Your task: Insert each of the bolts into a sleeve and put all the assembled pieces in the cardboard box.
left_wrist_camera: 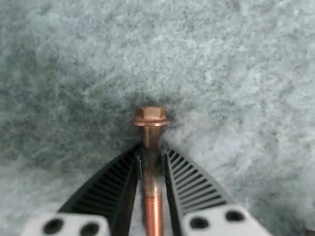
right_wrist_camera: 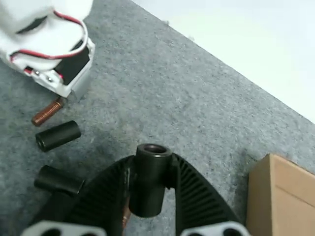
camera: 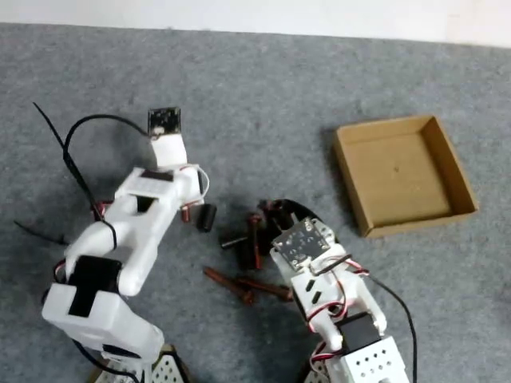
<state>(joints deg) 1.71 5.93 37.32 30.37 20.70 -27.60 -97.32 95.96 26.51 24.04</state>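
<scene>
The left claw [left_wrist_camera: 151,156] grips the copper bolt [left_wrist_camera: 151,118] mid-shank; the right claw [right_wrist_camera: 150,167] clamps the black sleeve [right_wrist_camera: 147,191] mid-body. Both parts look rigid, light and probably slippery.

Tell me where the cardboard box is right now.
In the high view the cardboard box lies open on the carpet at the right side, apart from the loose bolts and beyond the right gripper.

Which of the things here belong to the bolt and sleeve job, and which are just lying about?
Job in hand:
bolt in the left pincer
sleeve in the right pincer
loose bolts
loose sleeves
cardboard box

Lying about:
black cable
grey carpet
</scene>
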